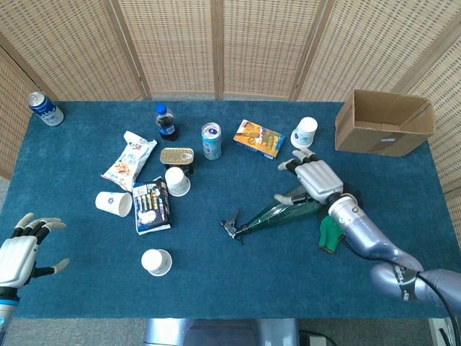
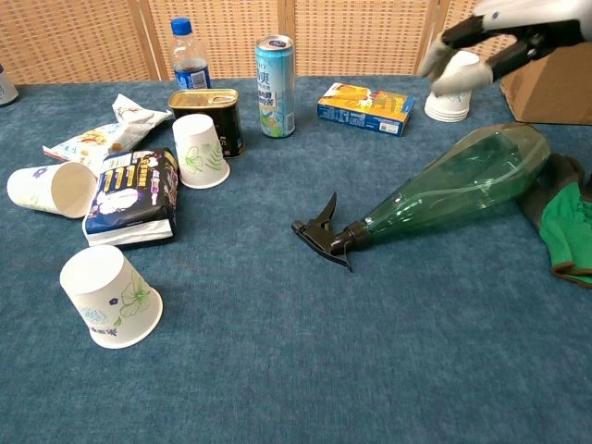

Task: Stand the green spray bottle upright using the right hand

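The green spray bottle lies on its side on the blue table, black trigger head pointing left, wide base to the right. My right hand hovers above the bottle's base end with fingers spread, apart from the bottle and holding nothing. My left hand stays open at the table's near left edge, far from the bottle; the chest view does not show it.
A green and black glove lies just right of the bottle's base. A stack of paper cups, a yellow box and a cardboard box stand behind. Cans, cups and snack bags crowd the left half.
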Tool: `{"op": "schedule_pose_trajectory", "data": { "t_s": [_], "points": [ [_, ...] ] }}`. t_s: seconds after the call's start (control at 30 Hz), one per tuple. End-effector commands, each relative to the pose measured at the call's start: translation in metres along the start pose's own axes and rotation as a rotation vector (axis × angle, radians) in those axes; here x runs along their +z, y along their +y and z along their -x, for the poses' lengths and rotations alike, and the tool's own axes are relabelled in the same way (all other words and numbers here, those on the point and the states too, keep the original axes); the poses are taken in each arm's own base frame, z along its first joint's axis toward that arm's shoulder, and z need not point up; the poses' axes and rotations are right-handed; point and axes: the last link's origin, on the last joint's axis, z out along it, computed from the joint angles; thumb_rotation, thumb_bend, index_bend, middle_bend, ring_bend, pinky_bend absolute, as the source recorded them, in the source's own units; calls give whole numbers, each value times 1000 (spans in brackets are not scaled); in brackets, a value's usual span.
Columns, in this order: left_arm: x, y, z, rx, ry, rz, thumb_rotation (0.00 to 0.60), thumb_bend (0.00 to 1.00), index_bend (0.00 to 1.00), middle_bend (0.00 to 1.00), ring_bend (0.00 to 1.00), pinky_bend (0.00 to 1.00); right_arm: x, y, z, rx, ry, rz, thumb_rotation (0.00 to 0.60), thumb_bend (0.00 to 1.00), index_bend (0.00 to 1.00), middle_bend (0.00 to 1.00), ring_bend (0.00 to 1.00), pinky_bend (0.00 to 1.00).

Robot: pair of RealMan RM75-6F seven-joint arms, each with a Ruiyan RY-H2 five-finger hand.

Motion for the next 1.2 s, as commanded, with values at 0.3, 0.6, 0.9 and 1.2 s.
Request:
{"op": "schedule_pose_trajectory", "data": {
  "t_s": [0.3, 0.6, 0.9, 1.2],
  "points": [
    [2, -3, -1, 4, -1, -2, 597, 183, 291, 268, 215, 0, -16, -20, 42, -161, -24, -75, 491, 224, 182, 214, 0, 19],
    [4, 4, -16, -18, 38, 63, 597, 183, 293, 271, 215, 0, -14, -36, 76, -225, -74, -79, 600, 211, 220, 244, 16, 19],
    [4, 1, -19, -24, 34, 64, 597, 183, 289, 269, 215, 0, -2, -52, 89, -276, -81, -90, 600, 198, 230, 251, 25, 20],
    [5, -1, -17, -24, 26, 59, 598, 183, 288, 268, 214, 0, 7, -60, 97, -329, -81, -88, 600, 195, 234, 251, 28, 20]
  ]
}}
